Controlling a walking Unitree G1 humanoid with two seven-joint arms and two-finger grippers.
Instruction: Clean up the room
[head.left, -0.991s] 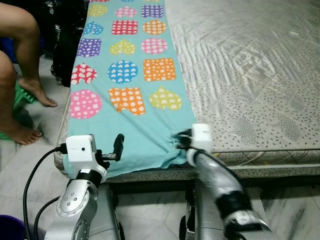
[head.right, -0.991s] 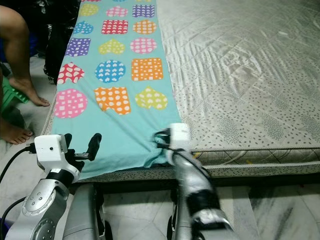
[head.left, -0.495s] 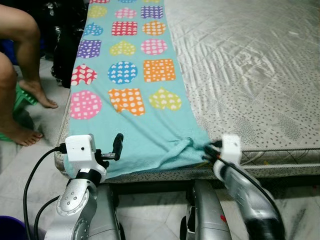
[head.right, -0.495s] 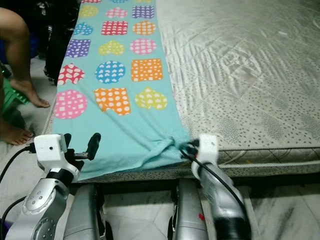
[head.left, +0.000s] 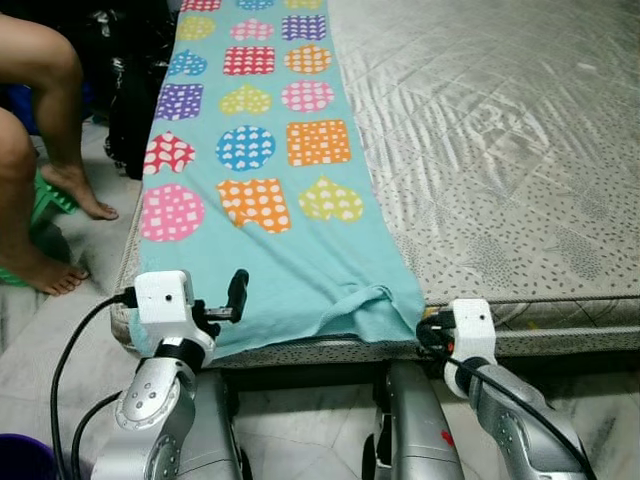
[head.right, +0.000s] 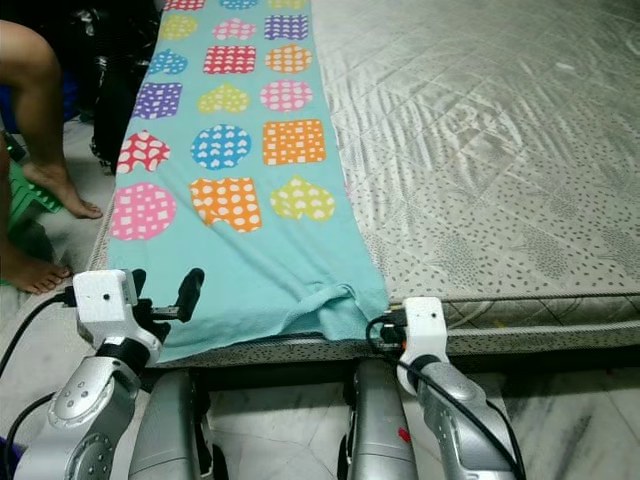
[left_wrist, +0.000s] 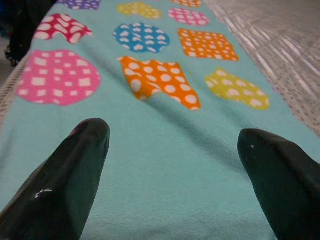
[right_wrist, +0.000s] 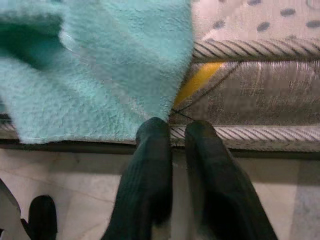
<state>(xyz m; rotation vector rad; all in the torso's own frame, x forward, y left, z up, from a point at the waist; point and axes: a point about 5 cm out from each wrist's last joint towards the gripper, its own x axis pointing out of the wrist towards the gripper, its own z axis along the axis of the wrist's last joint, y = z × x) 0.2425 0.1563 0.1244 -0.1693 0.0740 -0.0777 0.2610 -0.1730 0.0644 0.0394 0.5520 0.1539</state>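
Note:
A teal blanket (head.left: 280, 150) with coloured hearts, squares and circles lies along the left side of a bare grey mattress (head.left: 500, 150). My right gripper (right_wrist: 175, 125) sits just below the mattress's near edge at the blanket's near right corner (head.left: 405, 325). Its fingers are almost together, with nothing between them, just beside that corner. That corner is bunched into a fold (head.right: 325, 300). My left gripper (left_wrist: 175, 150) is open, hovering over the blanket's near left part (head.right: 163, 290) with nothing between its fingers.
A person's bare legs and feet (head.left: 40, 100) stand on the floor left of the bed, by a green object (head.left: 45, 195) and a black bag (head.left: 130, 90). A purple container (head.left: 15, 460) sits at the bottom left. Pale tiled floor (head.left: 300, 440) lies below the bed edge.
My right gripper has dragged the blanket's near corner to the right, widening the near end. The left arm has stayed put.

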